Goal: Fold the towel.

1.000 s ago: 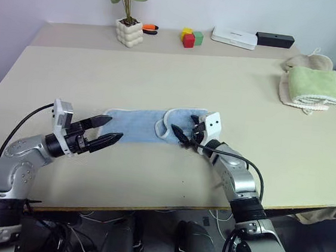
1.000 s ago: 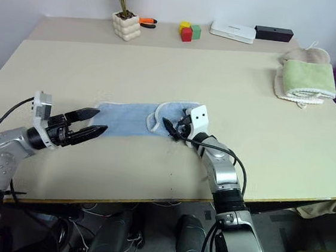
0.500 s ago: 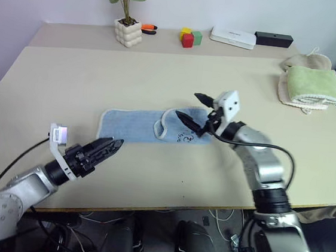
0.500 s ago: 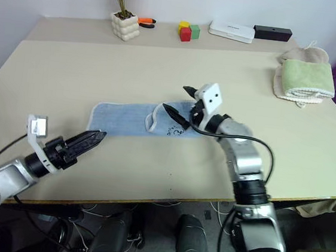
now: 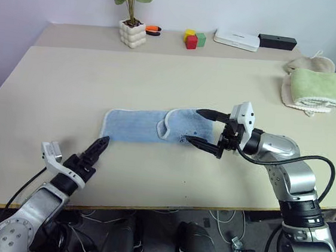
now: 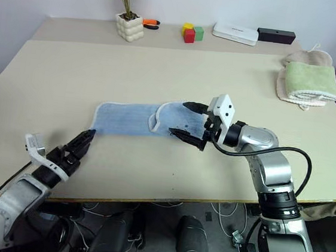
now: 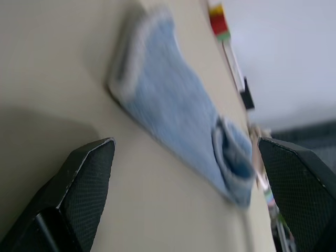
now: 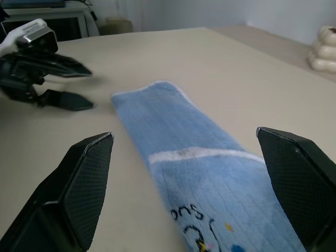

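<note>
From the head camera, the towel (image 5: pixel 156 126) is seen lying flat on the worktop (image 5: pixel 179 79) as a long strip, its right end turned back over itself. The right claw (image 5: pixel 208 131) is held just above that turned-back end, fingers spread wide, nothing gripped. The left claw (image 5: pixel 96 150) is seen low near the worktop's front edge, just short of the towel's left corner, empty; its fingers read as wide from the wrist camera.

In the left wrist view, the towel (image 7: pixel 173 102) stretches away ahead of the spread fingers (image 7: pixel 86 173), with bare worktop between them.

In the right wrist view, the towel (image 8: pixel 199 168) runs forward between the wide fingers (image 8: pixel 86 173), a dark embroidered mark showing at its near end, and the left claw (image 8: pixel 52 79) sits beyond the far end.

The fold is judged unfinished. Should only the upper layer be pinched, the turned-back part could be dragged open; the soft cloth could also bunch or skew if one end is lifted alone.
</note>
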Action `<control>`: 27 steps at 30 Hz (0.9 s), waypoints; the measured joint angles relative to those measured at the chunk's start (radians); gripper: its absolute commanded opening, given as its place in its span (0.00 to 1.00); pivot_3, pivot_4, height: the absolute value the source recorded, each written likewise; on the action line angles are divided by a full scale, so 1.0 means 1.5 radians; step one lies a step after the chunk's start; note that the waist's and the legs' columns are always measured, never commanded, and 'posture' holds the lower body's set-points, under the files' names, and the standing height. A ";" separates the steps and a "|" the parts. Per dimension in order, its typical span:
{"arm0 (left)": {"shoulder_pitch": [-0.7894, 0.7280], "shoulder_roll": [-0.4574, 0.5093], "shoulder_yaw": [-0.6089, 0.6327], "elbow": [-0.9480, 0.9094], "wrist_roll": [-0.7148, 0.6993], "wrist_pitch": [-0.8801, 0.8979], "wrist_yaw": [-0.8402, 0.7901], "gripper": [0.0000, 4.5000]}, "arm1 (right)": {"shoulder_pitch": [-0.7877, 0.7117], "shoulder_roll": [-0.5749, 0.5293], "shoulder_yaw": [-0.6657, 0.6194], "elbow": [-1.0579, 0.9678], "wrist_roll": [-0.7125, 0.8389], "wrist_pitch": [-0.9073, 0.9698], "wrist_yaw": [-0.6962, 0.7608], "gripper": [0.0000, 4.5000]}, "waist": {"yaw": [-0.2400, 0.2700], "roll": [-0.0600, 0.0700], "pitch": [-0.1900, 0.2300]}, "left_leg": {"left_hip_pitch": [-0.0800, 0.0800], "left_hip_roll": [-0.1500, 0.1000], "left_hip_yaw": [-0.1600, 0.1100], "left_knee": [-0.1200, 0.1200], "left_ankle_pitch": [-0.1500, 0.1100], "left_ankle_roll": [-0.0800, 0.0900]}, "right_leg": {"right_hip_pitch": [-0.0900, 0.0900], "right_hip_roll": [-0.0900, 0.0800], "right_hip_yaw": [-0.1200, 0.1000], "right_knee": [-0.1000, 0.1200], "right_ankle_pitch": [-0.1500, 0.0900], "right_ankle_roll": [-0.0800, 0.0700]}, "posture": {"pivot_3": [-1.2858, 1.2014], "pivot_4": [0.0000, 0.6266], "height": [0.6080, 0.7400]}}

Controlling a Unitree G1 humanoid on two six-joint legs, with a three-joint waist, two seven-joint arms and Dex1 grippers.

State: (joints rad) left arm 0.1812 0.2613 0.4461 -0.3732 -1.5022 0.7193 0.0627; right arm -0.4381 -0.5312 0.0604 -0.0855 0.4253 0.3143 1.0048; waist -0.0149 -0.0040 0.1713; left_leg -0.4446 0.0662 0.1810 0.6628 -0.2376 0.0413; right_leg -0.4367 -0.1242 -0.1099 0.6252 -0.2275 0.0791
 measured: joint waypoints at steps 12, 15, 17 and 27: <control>-0.193 -0.009 -0.015 0.158 -0.024 0.007 0.121 0.88 | 0.001 0.009 0.003 0.000 -0.024 -0.023 -0.033 1.00 | 0.006 0.003 -0.003 | 0.002 0.000 0.000 0.001 0.000 0.000 | 0.005 0.000 -0.001 0.000 0.001 0.000 | 0.52 0.24 1.00; -0.206 -0.011 -0.016 0.188 -0.023 0.010 0.121 0.58 | 0.001 0.009 0.003 0.000 -0.031 -0.025 -0.042 1.00 | 0.009 0.003 -0.003 | 0.002 0.000 0.000 0.001 0.000 0.000 | 0.005 0.000 -0.001 0.000 0.001 0.000 | 0.52 0.24 1.00; -0.209 -0.011 -0.019 0.201 -0.018 0.013 0.122 0.35 | 0.001 0.009 0.003 0.000 -0.033 -0.025 -0.047 1.00 | 0.013 0.003 -0.003 | 0.001 0.000 0.000 0.001 0.000 0.000 | 0.004 0.000 -0.001 -0.001 0.001 0.000 | 0.52 0.24 1.00; -0.237 -0.012 -0.019 0.195 -0.025 0.027 0.143 0.01 | 0.002 0.007 0.000 0.004 -0.045 -0.045 -0.066 1.00 | 0.019 0.004 -0.003 | 0.001 0.000 -0.002 0.000 0.000 0.000 | 0.004 0.000 -0.003 -0.003 0.001 -0.001 | 0.52 0.24 1.00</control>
State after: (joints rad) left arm -0.1749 0.2435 0.4181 -0.0811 -1.5399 0.7592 0.2778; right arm -0.4348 -0.5202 0.0597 -0.0795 0.3579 0.2474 0.9058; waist 0.0130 0.0020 0.1666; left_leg -0.4430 0.0658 0.1776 0.6633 -0.2376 0.0415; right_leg -0.4306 -0.1239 -0.1138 0.6206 -0.2259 0.0777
